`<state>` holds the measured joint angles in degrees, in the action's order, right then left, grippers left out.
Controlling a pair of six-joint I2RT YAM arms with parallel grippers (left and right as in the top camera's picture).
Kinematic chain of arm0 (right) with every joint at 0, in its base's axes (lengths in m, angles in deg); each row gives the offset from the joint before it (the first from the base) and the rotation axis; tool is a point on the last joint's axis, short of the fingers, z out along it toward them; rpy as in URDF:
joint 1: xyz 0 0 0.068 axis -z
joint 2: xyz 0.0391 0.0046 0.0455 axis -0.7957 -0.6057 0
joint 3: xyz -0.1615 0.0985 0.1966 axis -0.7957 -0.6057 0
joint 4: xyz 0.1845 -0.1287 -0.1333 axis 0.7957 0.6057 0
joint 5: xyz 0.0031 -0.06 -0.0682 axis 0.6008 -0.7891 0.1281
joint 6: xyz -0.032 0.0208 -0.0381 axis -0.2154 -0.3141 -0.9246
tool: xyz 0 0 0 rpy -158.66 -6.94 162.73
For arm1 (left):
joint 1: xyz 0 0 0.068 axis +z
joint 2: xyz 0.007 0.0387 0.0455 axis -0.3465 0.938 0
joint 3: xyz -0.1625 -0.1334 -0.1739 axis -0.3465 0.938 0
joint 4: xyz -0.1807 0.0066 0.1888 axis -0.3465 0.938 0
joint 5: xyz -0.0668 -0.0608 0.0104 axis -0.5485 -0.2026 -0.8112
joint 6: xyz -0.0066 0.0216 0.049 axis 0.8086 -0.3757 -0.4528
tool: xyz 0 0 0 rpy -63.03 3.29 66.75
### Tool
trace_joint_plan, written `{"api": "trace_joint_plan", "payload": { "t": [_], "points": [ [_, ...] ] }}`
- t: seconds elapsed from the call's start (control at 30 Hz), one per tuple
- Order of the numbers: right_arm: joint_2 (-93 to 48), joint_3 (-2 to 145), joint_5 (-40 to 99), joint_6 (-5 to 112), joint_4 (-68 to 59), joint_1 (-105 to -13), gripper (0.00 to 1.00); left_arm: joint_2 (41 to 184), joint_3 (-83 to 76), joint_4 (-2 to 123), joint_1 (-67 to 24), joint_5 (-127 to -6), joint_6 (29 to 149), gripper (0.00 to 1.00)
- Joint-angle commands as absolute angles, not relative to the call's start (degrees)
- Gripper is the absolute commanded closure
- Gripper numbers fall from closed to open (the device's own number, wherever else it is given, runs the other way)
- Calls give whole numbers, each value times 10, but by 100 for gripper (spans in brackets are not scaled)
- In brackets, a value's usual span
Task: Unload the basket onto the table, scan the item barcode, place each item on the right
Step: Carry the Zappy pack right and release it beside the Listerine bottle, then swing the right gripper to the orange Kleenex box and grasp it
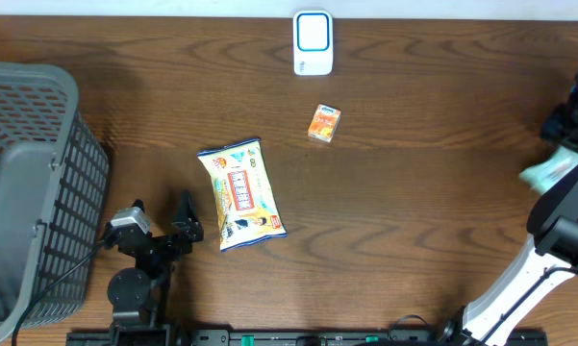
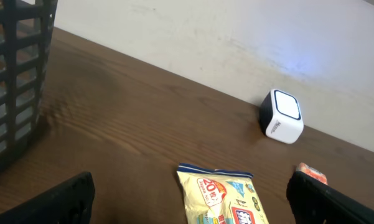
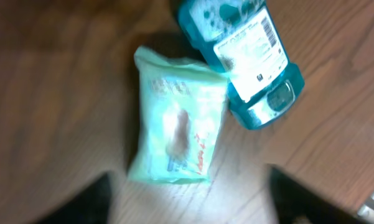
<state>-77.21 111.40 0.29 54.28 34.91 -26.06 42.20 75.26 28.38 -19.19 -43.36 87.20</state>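
Packet (image 3: 177, 118), pale green and soft: where is it?

In the air above the worktop (image 1: 414, 221) near its right edge, under the right gripper (image 3: 190, 186). Its print is too blurred to read.

And that gripper's fingers?

Apart, one dark shape at each lower corner of the wrist view, neither touching the packet.

Anything beside it?

A teal bottle (image 3: 252, 56) lying near the packet's upper right corner, its white label and barcode facing up.

The scanner?

The white scanner (image 1: 313, 43), with its blue-ringed window, stands at the far edge of the worktop, about midway along and well apart from the packet. A small orange box (image 1: 324, 123) sits near it, toward the middle.

And the left side?

A yellow snack bag (image 1: 242, 195) lies flat left of the middle. The left gripper (image 1: 161, 213) is just beside the bag's left edge, toward the near edge. Its fingers are spread wide and hold nothing. A grey mesh basket (image 1: 72, 183) stands at the left edge.
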Motion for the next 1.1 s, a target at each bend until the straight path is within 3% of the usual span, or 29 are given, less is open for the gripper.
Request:
{"api": "trace_joint_plan", "payload": {
  "t": [0.0,0.07,0.23,0.47,0.73,0.9,1.07],
  "points": [
    [-760,1202,41,547,417,-283,1,419,764,300,-190,-439,871,3],
    [-757,1233,55,552,458,-297,1,419,764,300,-190,-439,871,3],
    [-745,1253,305,569,508,-354,1,419,764,301,-190,-439,871,3],
    [-745,1145,484,529,446,-484,1,419,764,300,-190,-439,871,3],
    [-745,1008,502,615,255,-626,5,419,764,300,-190,-439,871,3],
    [-745,954,468,656,94,-684,25,419,764,300,-190,-439,871,3],
    [-746,928,357,731,41,-711,33,419,764,300,-190,-439,871,3]
  ]
}}
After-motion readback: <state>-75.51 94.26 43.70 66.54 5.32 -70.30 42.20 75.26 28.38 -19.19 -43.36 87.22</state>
